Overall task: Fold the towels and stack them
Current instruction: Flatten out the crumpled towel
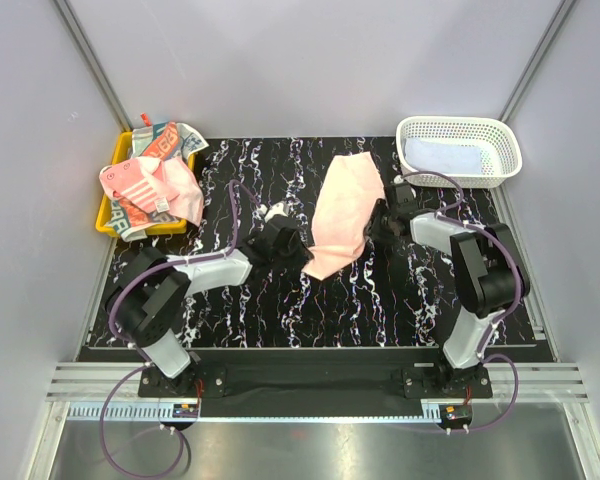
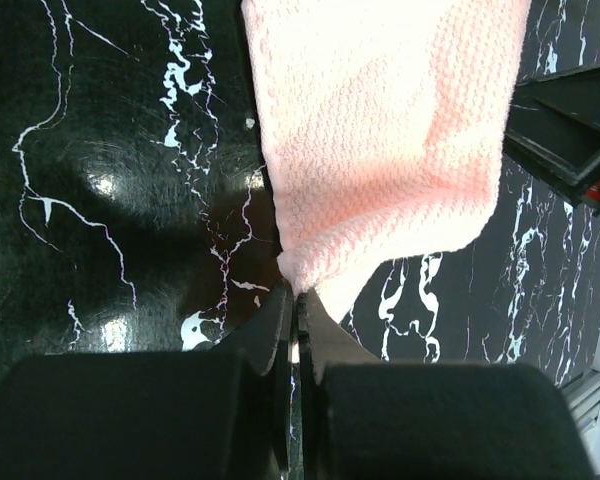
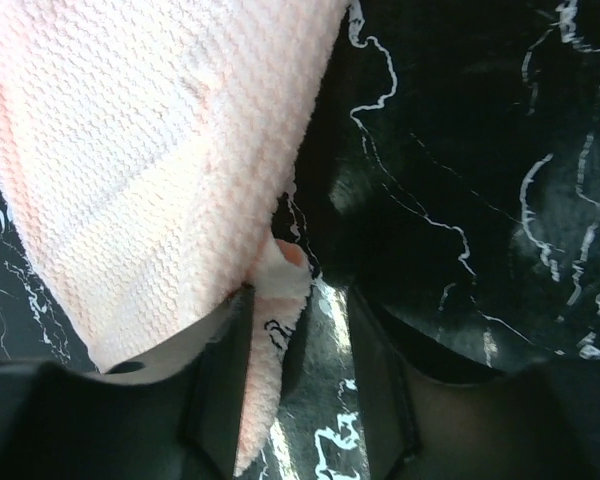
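Note:
A plain pink towel (image 1: 342, 212) lies lengthwise on the black marbled table, partly folded. My left gripper (image 1: 286, 243) is at its near left corner. In the left wrist view the gripper (image 2: 298, 300) is shut on that corner of the pink towel (image 2: 380, 130). My right gripper (image 1: 385, 216) is at the towel's right edge. In the right wrist view the gripper (image 3: 300, 345) stands open, and the edge of the pink towel (image 3: 130, 150) drapes over its left finger (image 3: 220, 390). A pale blue towel (image 1: 442, 157) lies in the basket. Several more towels, pink striped (image 1: 145, 180) and letter-block (image 1: 168, 140), are heaped at the left.
A white lattice basket (image 1: 460, 124) stands at the back right. A yellow tray (image 1: 108, 215) at the back left holds the heap of towels. Grey walls close in the table on three sides.

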`<action>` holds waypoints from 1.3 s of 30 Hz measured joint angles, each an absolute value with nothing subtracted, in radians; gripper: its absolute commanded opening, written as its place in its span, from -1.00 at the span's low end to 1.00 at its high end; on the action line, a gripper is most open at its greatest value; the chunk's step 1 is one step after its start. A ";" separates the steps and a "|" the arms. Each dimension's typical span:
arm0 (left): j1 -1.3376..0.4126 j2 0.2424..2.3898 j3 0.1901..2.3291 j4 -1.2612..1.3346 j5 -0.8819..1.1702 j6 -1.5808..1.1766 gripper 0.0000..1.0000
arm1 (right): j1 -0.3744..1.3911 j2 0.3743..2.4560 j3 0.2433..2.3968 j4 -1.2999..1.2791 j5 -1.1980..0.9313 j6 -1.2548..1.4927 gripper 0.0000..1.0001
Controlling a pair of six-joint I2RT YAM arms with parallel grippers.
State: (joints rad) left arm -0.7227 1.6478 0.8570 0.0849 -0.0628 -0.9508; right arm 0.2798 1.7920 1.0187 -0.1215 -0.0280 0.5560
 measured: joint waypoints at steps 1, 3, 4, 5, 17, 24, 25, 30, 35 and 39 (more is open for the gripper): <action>-0.721 1.649 0.858 0.085 -0.059 -0.951 -1.00 | 0.284 1.802 1.023 -0.118 -0.028 0.557 -0.24; -0.717 1.650 0.858 0.084 -0.048 -0.950 -1.00 | 0.290 1.831 1.043 -0.117 -0.027 0.559 -0.49; -0.715 1.650 0.858 0.084 -0.043 -0.950 -1.00 | 0.293 1.845 1.060 -0.117 -0.025 0.558 -0.80; -0.711 1.650 0.858 0.084 -0.037 -0.950 -1.00 | 0.294 1.856 1.072 -0.117 -0.022 0.552 -0.91; -0.681 1.462 0.897 -0.069 0.025 -0.897 -1.00 | 0.329 1.551 1.106 -0.377 0.094 0.471 -1.00; -0.622 1.486 0.991 -0.104 0.072 -0.872 -1.00 | 0.345 1.465 1.240 -0.444 0.123 0.424 -0.71; -0.609 1.525 1.008 -0.102 0.085 -0.868 -0.92 | 0.345 1.512 1.261 -0.439 0.124 0.419 -0.36; -0.567 1.726 1.036 -0.103 0.137 -0.839 -0.27 | 0.345 1.738 1.263 -0.451 0.123 0.399 0.11; -0.562 1.774 1.004 -0.111 0.158 -0.813 0.28 | 0.345 1.711 1.123 -0.466 0.132 0.404 0.07; -0.564 1.721 0.935 -0.080 0.157 -0.812 0.30 | 0.345 1.590 1.017 -0.448 0.154 0.419 0.01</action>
